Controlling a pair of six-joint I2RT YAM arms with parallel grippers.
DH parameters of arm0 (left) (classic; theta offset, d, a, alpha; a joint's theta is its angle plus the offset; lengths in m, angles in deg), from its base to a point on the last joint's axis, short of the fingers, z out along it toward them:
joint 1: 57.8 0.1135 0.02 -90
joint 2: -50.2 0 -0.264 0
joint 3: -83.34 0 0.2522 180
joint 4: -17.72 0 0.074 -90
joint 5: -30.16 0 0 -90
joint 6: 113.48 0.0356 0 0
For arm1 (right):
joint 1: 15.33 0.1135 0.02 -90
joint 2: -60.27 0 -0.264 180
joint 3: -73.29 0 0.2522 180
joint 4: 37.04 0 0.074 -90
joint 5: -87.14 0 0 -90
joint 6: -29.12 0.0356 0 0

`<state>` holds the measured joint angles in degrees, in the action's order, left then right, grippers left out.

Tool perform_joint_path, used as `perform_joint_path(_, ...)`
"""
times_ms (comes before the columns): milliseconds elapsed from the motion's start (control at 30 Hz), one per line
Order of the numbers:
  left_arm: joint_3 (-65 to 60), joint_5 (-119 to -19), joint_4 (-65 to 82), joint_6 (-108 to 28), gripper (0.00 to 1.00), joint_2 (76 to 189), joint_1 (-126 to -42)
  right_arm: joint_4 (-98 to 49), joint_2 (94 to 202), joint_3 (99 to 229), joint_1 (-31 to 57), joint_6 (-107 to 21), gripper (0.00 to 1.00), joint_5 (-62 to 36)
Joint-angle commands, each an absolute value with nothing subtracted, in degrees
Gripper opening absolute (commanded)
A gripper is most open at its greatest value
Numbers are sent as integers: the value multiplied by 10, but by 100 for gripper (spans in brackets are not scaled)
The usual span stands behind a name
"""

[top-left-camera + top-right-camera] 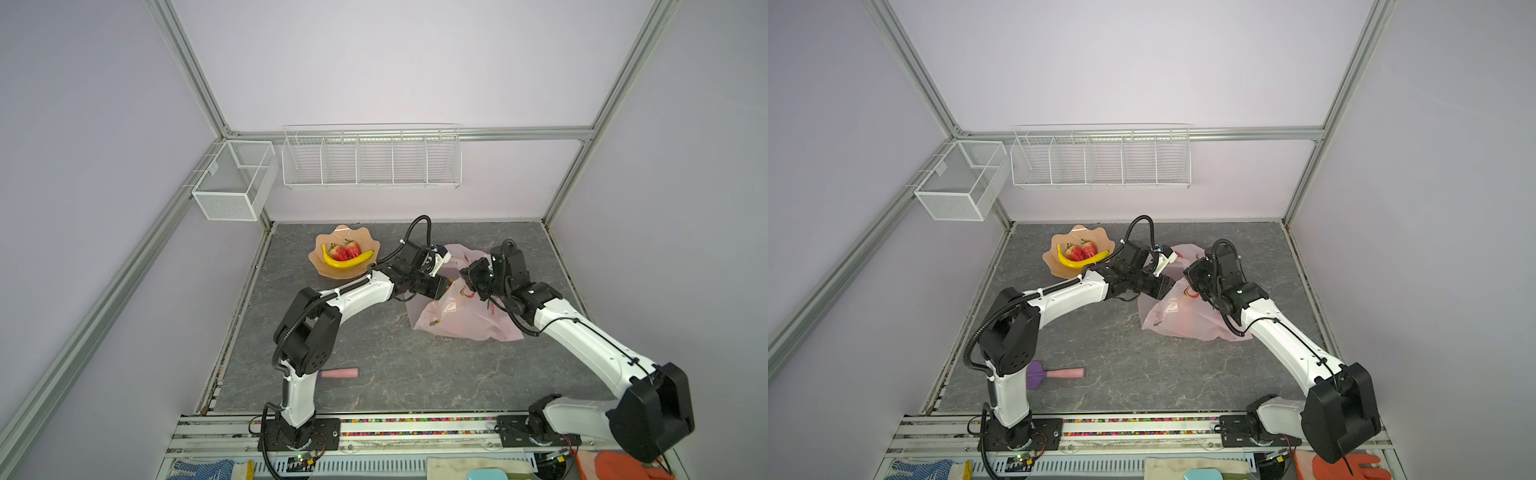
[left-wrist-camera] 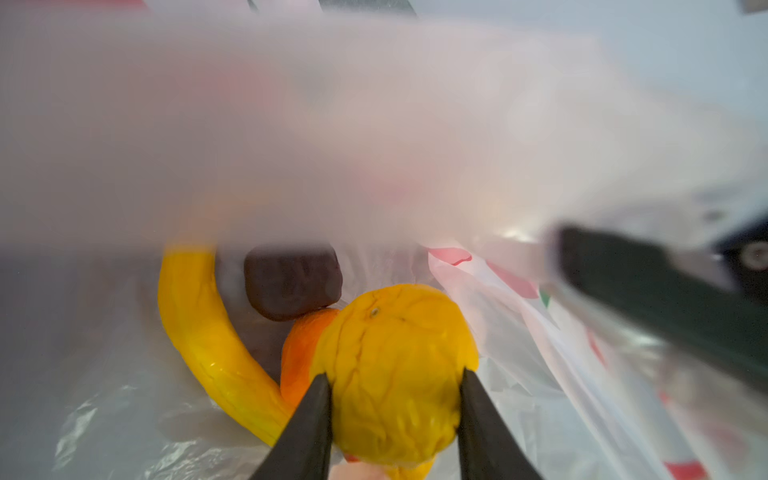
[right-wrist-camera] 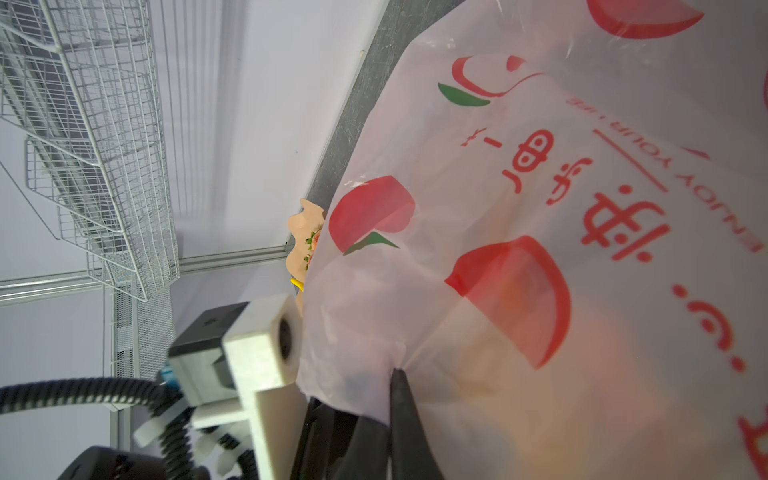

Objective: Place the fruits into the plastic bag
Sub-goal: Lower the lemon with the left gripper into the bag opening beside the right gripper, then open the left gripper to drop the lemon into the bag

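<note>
Bagging partly done: inside the plastic bag, right of centre, our left gripper clasps a yellow pear beside a banana, an orange and a dark fruit. Our right gripper pinches its film. Two strawberries and another banana wait in the far-left bowl.

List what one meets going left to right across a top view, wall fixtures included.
White mesh wall box → peach scalloped bowl holding a yellow banana → translucent pale pink plastic bag. Left out for overlap: white wire wall rack, pink-handled utensil.
</note>
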<state>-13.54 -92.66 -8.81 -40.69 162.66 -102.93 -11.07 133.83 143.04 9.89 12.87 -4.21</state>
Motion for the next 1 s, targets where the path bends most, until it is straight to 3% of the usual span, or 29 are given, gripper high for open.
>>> perform_joint_path(0,-167,-924,-82,-434,19,1647,-1038,-128,1323,1416,98,147,6,-44)
perform_joint_path(267,-217,-926,-117,-439,23,1691,-1060,-138,1321,1408,98,151,6,-45)
perform_joint_path(333,-223,-925,-120,-443,30,1698,-1067,-138,1319,1407,98,151,6,-46)
perform_joint_path(433,-222,-926,-112,-459,51,1698,-1070,-138,1317,1404,98,151,6,-45)
perform_joint_path(600,-222,-912,-116,-469,71,1678,-1068,-137,1315,1406,98,151,6,-45)
perform_joint_path(800,-218,-906,-125,-477,85,1644,-1058,-131,1314,1409,97,148,6,-44)
perform_joint_path(967,-202,-892,-128,-490,85,1610,-1041,-126,1311,1410,96,145,6,-44)
